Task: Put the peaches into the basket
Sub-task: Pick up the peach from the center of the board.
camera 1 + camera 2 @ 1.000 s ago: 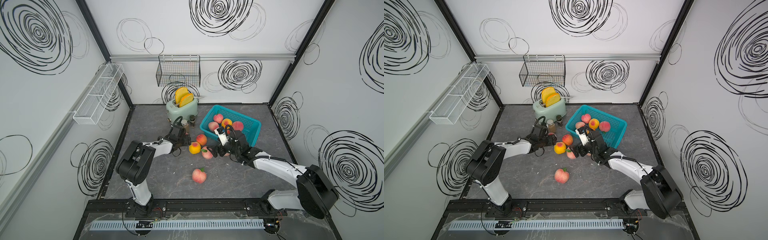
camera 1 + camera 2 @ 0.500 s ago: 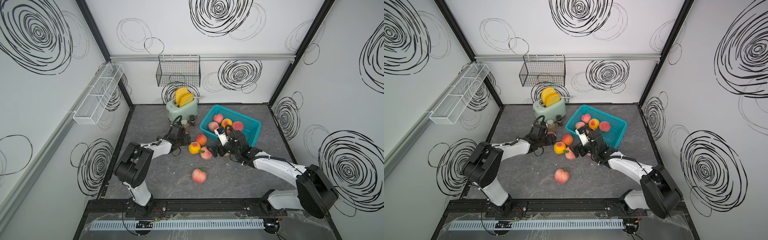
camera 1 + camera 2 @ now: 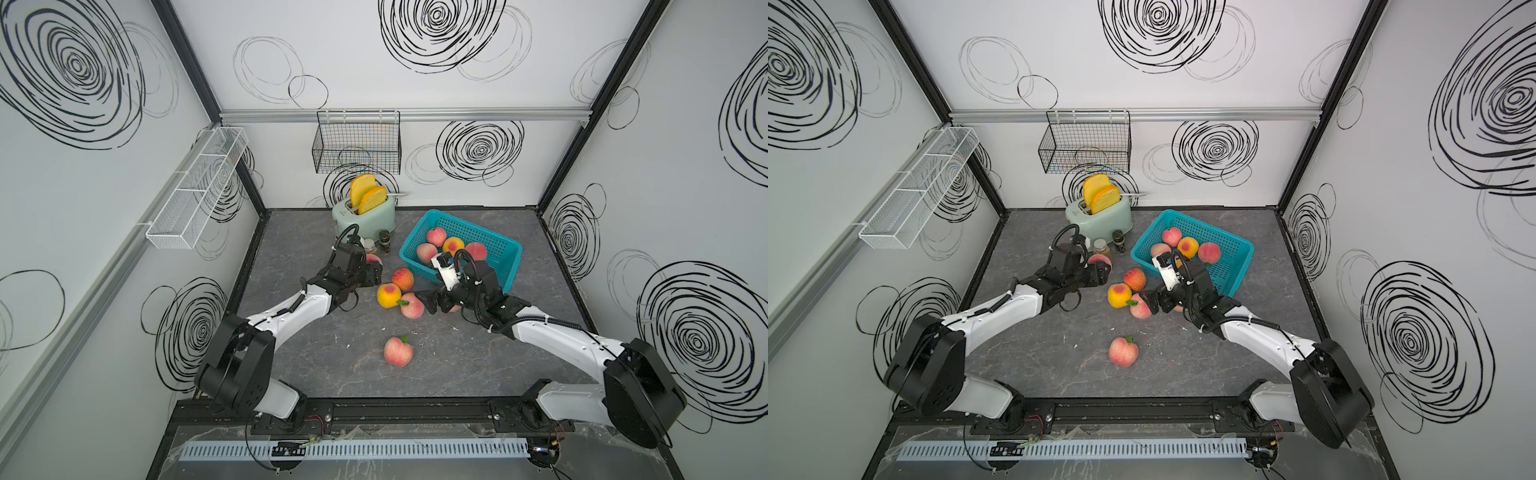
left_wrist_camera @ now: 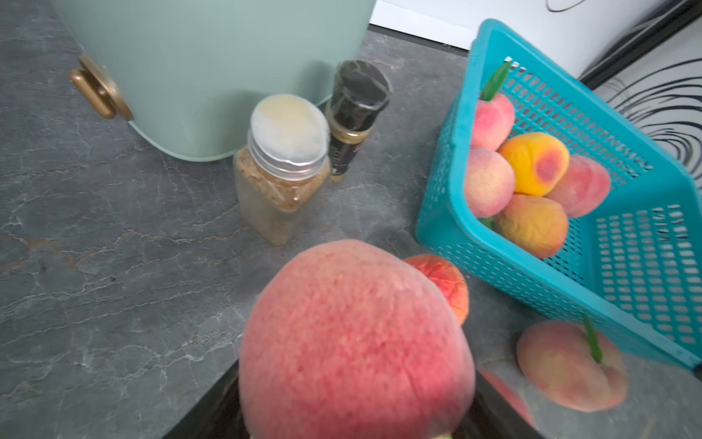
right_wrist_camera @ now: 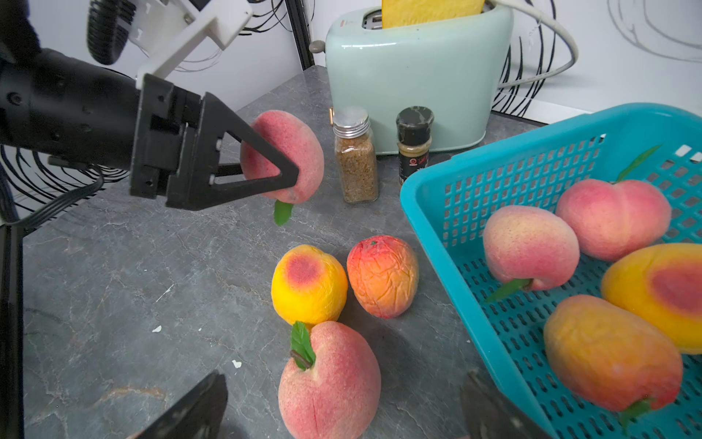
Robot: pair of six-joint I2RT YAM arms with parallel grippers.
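My left gripper [image 3: 371, 272] is shut on a pink peach [image 5: 283, 156], held just above the tabletop beside the spice jars; this peach [image 4: 357, 342] fills the left wrist view. My right gripper [image 5: 343, 384] is open, with a finger on each side of a pink leafed peach [image 3: 412, 306] lying on the table, touching neither. A yellow peach [image 3: 389, 295] and an orange-red peach [image 3: 402, 279] lie just beyond it. Another pink peach [image 3: 398, 351] lies alone nearer the front. The teal basket [image 3: 478, 228] at the back right holds several peaches [image 5: 532, 243].
A mint toaster [image 3: 368, 216] with two toast slices stands at the back. Two spice jars [image 5: 355, 159] stand between it and the basket. A black wire basket [image 3: 357, 145] hangs on the back wall and a white mesh rack [image 3: 195, 191] on the left wall.
My left gripper has edged slightly toward the back with the pink peach in it. The right arm and the loose peaches have barely moved.
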